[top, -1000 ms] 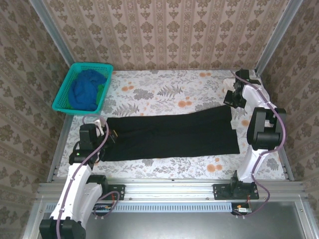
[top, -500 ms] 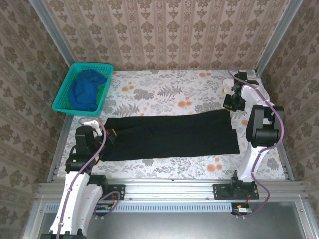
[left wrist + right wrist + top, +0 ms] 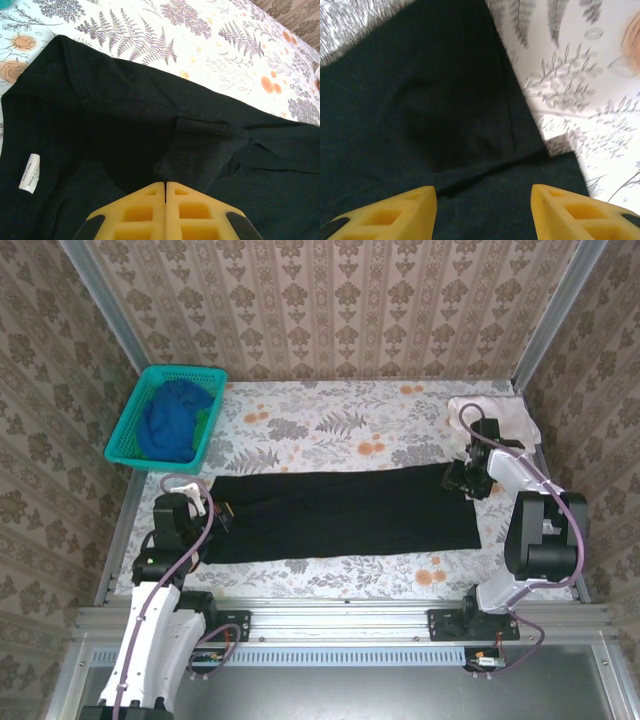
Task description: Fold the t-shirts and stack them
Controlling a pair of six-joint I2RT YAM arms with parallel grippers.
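Right gripper [image 3: 481,192] arrives over right end of black t-shirt [image 3: 350,515], fingers parted, empty; left gripper [image 3: 165,184] hovers shut over left end. Mid-fold; I'd regrasp next.

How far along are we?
Done: black t-shirt folded into a long strip. In hand: left gripper shut above its collar end, right gripper open over the other. Left: cross folds, the blue t-shirt in the teal basket, possibly the pale t-shirt far right.

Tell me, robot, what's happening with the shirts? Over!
Left fingers shut above black t-shirt, left end. Right fingers open over its right end. Shirt lies flat, folded lengthwise. Nothing on it.
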